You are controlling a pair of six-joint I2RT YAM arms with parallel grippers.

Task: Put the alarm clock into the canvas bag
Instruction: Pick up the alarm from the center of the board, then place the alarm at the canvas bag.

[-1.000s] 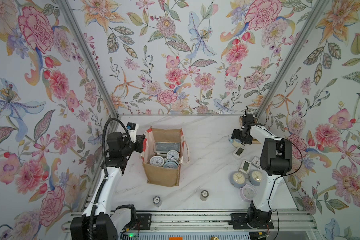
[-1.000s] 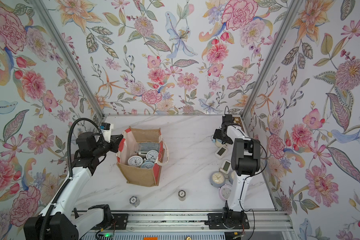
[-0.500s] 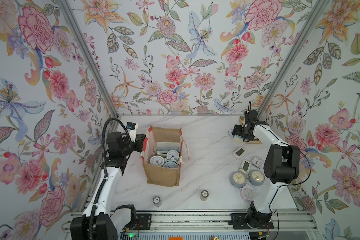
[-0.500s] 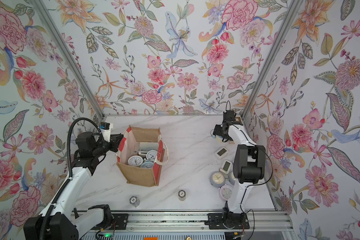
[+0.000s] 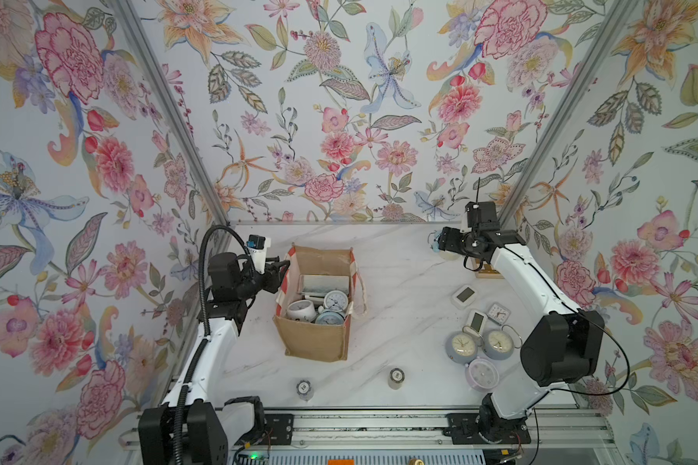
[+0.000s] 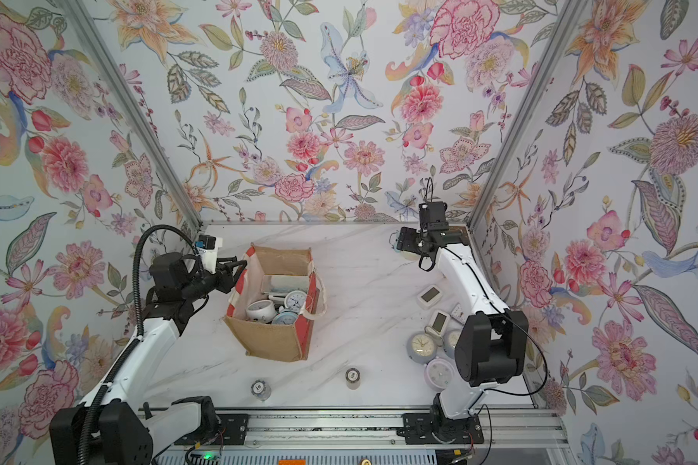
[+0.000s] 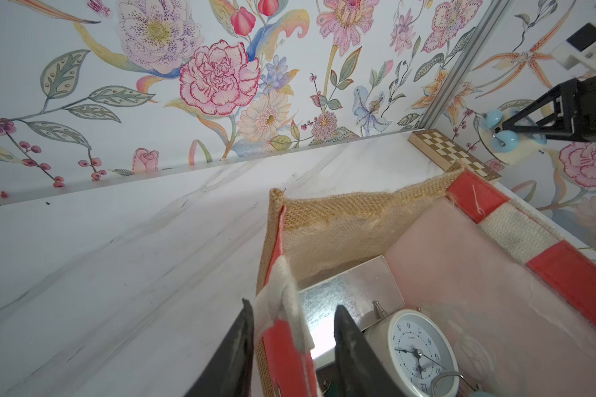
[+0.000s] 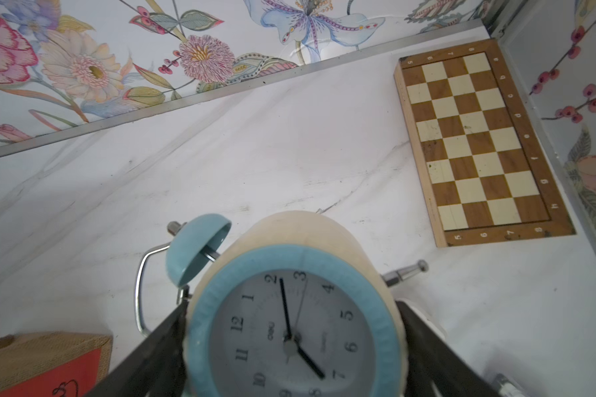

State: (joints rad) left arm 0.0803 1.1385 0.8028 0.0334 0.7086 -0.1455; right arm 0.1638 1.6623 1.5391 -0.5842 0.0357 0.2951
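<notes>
1. Clamping the alarm clock (image 7: 516, 151) across its cream body in the right claw (image 8: 291, 323), aloft; pinching only curved sides, so risking a slip or twist in transit.
2. Locating the canvas bag (image 5: 315, 342) well apart from that claw, right at the left claw (image 7: 291, 316).
3. Straddling the bag's rim and strap handle (image 7: 283, 285) with the left claw, jaws parted, pinching nothing; risking the soft wall sagging inward and narrowing the mouth.
4. Noting other clocks (image 5: 335, 300) crowding the bag floor just beyond the left claw; risking a hard landing on their faces.
5. Flagging the protruding bells (image 8: 197, 247) and wire handle (image 8: 141, 285); risking a snag on rim or strap, tipping the bag.
</notes>
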